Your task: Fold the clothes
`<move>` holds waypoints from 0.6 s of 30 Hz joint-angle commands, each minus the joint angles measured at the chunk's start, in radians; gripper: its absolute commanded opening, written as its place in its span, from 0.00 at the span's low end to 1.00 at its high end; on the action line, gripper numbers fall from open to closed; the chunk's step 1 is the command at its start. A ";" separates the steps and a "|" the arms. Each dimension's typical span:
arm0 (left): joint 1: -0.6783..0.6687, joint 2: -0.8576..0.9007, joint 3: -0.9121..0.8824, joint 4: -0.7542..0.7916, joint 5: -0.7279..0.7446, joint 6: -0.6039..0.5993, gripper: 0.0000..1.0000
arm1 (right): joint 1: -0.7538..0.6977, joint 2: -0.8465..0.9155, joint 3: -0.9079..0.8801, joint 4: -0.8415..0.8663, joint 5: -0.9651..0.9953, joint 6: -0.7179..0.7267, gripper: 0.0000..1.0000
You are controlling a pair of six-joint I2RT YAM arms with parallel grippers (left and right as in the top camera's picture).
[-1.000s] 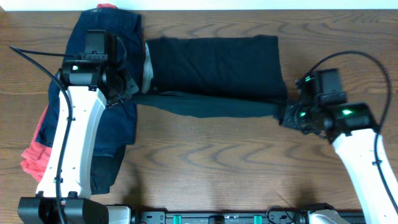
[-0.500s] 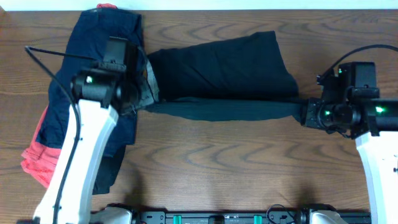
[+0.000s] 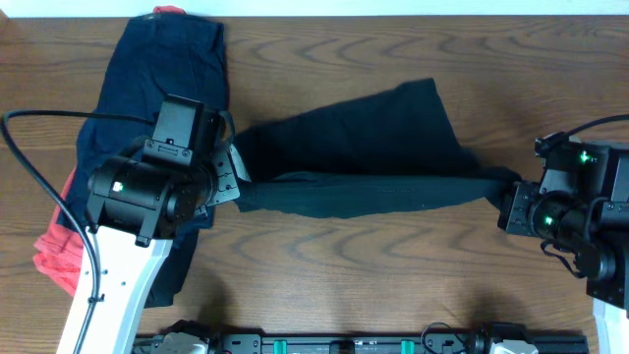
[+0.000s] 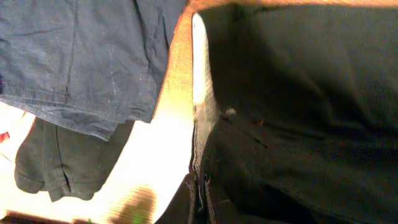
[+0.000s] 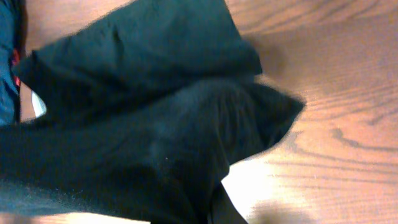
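Trousers (image 3: 364, 182), black, taut between my grippers.
Left gripper (image 3: 236, 183) pinches the waist, right gripper (image 3: 509, 195) the legs; cloth hides my fingertips.

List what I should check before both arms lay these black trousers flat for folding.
1. Waistband end of the black trousers in the left pincer: ok.
2. Leg end in the right pincer: ok.
3. Near leg stretched straight between the arms: ok.
4. Far leg flat and aligned: not ok, it fans away askew.
5. Trousers apart from the navy garment: ok, table shows between them.
6. Depth of either grip: cannot tell, cloth hides the contact.
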State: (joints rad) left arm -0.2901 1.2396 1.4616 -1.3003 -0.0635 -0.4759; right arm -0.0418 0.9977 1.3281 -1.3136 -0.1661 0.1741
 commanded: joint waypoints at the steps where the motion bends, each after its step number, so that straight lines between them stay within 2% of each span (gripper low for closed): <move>1: 0.007 -0.007 0.010 0.008 -0.086 -0.013 0.06 | -0.019 0.030 0.017 0.043 0.058 -0.007 0.01; 9: 0.007 0.068 0.008 0.121 -0.130 -0.012 0.06 | -0.018 0.214 0.017 0.235 0.057 -0.031 0.01; 18: 0.010 0.289 0.008 0.277 -0.224 -0.011 0.06 | -0.017 0.494 0.017 0.437 0.000 -0.042 0.01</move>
State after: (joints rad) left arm -0.2920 1.4677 1.4616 -1.0420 -0.1822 -0.4911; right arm -0.0418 1.4345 1.3285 -0.9039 -0.1917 0.1459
